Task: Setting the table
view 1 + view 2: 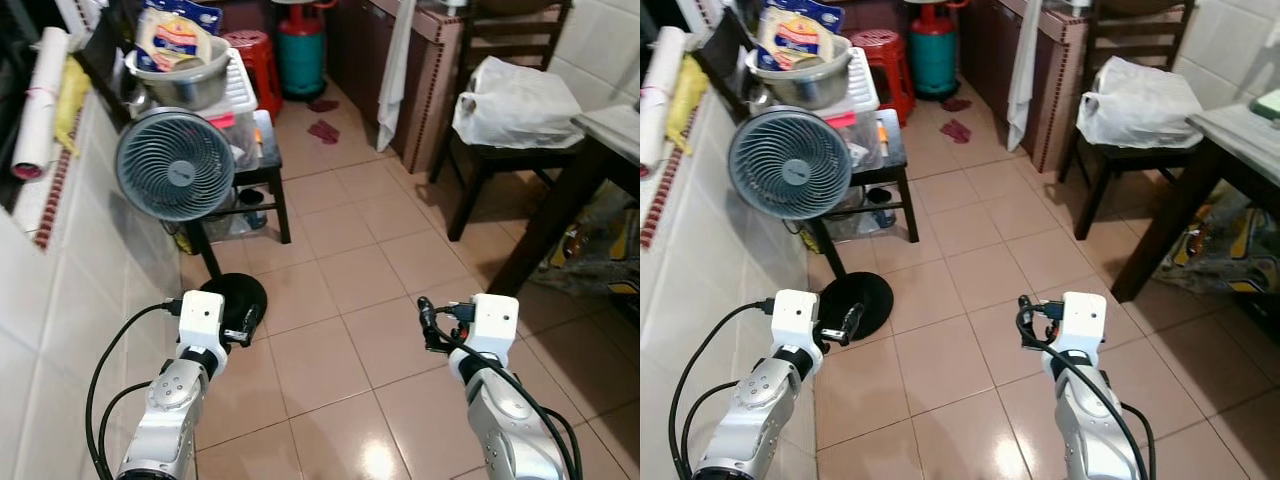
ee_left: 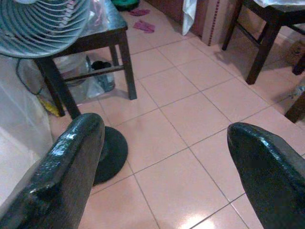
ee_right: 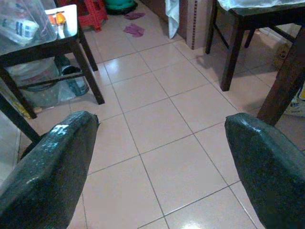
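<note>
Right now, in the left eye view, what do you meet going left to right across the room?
Rolled paper on the counter → grey fan → red stool → green gas cylinder → hanging white cloth → white bag on the dark chair → table corner.

Fan [image 1: 175, 165] stands left ahead of me, small table [image 1: 268, 160] behind it with a bowl [image 1: 190, 80] on top; chair [image 1: 505, 150] and dining table [image 1: 610, 135] right.

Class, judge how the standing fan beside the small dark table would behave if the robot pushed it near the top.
The fan would probably tip: its big round head sits high on a thin pole. Its flat black base may resist a light nudge. The grille looks thin, so it would likely flex.
</note>
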Controlling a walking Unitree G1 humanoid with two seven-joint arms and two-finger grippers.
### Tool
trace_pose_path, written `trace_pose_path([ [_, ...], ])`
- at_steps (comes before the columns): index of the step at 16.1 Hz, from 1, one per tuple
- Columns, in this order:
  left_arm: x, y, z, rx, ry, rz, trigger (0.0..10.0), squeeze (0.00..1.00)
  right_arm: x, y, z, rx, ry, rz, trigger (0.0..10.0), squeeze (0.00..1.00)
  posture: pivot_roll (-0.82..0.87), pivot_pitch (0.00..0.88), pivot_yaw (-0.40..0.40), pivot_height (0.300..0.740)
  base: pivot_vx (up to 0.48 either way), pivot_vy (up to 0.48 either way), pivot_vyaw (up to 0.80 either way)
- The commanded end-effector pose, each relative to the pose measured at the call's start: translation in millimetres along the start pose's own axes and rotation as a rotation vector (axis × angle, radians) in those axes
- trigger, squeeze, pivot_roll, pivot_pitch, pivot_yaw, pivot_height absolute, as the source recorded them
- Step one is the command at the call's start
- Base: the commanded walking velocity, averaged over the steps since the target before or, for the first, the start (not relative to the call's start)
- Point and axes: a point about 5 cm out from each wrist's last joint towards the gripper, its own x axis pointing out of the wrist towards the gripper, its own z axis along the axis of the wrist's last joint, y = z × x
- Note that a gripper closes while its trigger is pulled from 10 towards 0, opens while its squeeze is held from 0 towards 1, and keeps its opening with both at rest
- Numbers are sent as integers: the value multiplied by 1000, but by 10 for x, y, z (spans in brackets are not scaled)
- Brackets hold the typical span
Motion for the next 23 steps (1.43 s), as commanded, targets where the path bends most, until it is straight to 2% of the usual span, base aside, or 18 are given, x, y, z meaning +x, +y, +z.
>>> trace_pose_path([
  [1,-20,6,-4,-7,0,5,10000,0,-8,-24,-2,-2,4,-6,10000,0,-27,56,37,740,0,-274,-781],
  [4,-24,0,-16,-8,3,6,10000,0,-15,-35,-1,-2,3,-8,10000,0,-30,58,36,740,0,-271,-606],
  [9,-26,-20,-34,-12,9,2,10000,0,-26,-50,5,-8,3,-11,10000,0,-35,62,32,740,0,-254,0],
  [18,-18,20,-26,-36,10,27,10000,0,-28,-50,11,-9,5,-11,10000,0,-33,63,29,740,0,-27,0],
  [23,-12,34,-14,-16,13,24,10000,0,-22,-38,0,-2,13,-11,10000,0,-31,62,34,740,0,0,-779],
])
